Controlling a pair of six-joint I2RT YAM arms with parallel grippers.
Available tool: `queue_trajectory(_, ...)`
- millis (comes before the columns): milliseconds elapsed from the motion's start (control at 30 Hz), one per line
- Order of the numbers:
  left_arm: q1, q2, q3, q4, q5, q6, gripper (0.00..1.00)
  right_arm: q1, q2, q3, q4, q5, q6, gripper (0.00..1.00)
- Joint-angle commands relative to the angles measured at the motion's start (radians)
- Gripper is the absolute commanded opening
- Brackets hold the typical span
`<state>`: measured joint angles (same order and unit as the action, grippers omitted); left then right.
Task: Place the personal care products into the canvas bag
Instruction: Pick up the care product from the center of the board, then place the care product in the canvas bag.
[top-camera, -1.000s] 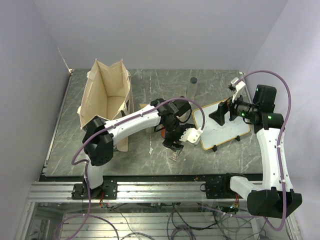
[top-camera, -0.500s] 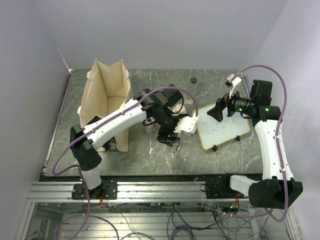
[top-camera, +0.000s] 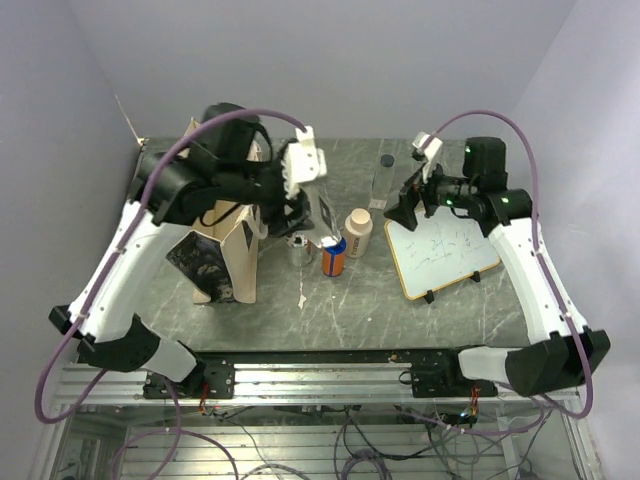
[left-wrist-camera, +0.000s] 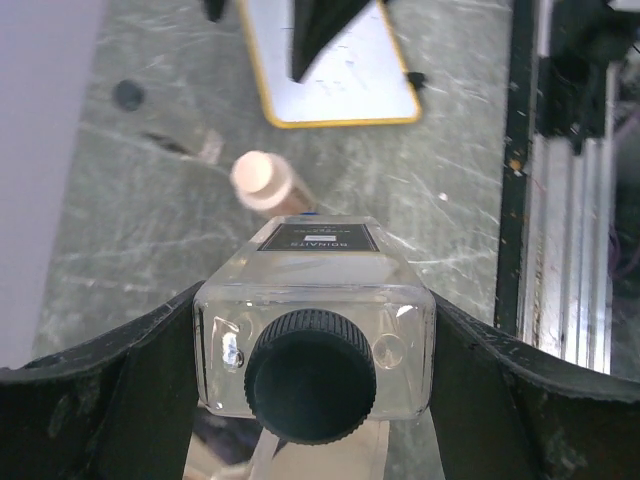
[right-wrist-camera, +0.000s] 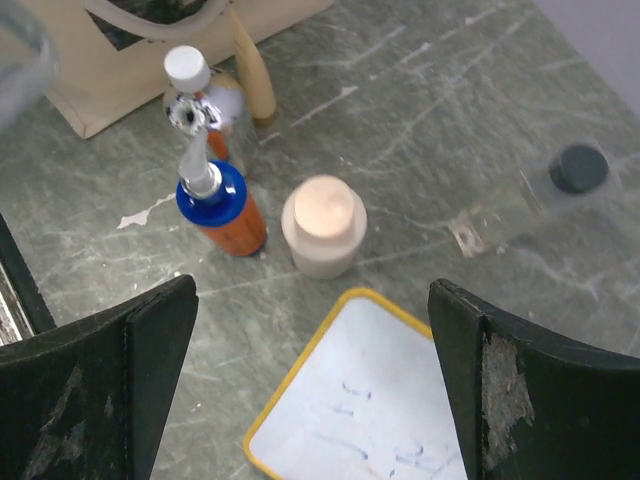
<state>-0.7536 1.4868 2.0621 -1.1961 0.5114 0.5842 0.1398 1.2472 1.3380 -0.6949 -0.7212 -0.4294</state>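
Top view, table: we look down on a grey marbled table (top-camera: 480, 310) with both arms reaching in.
Top view, bag: the beige canvas bag (top-camera: 234, 268) stands at the left, its dark print showing; the left arm crosses over its top.
Top view, left pincer: the left gripper (top-camera: 305, 213) hangs raised just right of the bag, clamped on a clear bottle (top-camera: 324, 217).
Top view, bottles: a silver bottle (top-camera: 299, 250), a blue-and-orange bottle (top-camera: 333, 257) and a cream bottle (top-camera: 358, 232) stand close together on the table beside the bag. A second clear bottle (top-camera: 381, 180) sits farther back.
Top view, right pincer: the right gripper (top-camera: 402, 208) hovers between the cream bottle and the whiteboard (top-camera: 445, 250).
Left wrist view, pincer: the left fingers (left-wrist-camera: 110, 400) press both sides of the clear bottle, its dark cap (left-wrist-camera: 311, 373) facing us; the cream bottle and whiteboard lie below.
Right wrist view, pincer: the right fingers (right-wrist-camera: 100, 380) stand wide apart above the table.
Right wrist view, below: we see the silver, blue-and-orange and cream bottles near a whiteboard corner. The second clear bottle is blurred at the right, and the bag's edge shows at top left.
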Motion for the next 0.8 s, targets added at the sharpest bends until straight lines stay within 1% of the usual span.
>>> queue_trajectory(0,0.106,-0.073,0.080,0.132,-0.073,-0.138,0.07,0.098,0.080,0.088,0.010,0.020,-0.043,0.98)
queue_trajectory(100,0.205,-0.095,0.090,0.164,-0.113,-0.199,0.07,0.160,0.125,0.119,0.024,0.007,-0.050,0.97)
queue_trajectory(200,0.334,-0.126,0.073,0.202,-0.120,-0.249,0.07,0.212,0.153,0.117,0.112,0.003,-0.009,0.96)
queue_trajectory(433,0.618,-0.178,0.046,0.298,-0.054,-0.403,0.07,0.343,0.291,0.212,0.233,-0.046,0.100,0.89)
queue_trajectory(500,0.693,-0.185,0.032,0.330,-0.031,-0.458,0.07,0.400,0.337,0.240,0.249,-0.049,0.117,0.88)
queue_trajectory(633,0.773,-0.197,-0.028,0.386,-0.081,-0.529,0.07,0.487,0.428,0.295,0.289,-0.055,0.161,0.86)
queue_trajectory(767,0.780,-0.199,-0.097,0.417,-0.153,-0.520,0.07,0.569,0.498,0.335,0.324,-0.023,0.198,0.85)
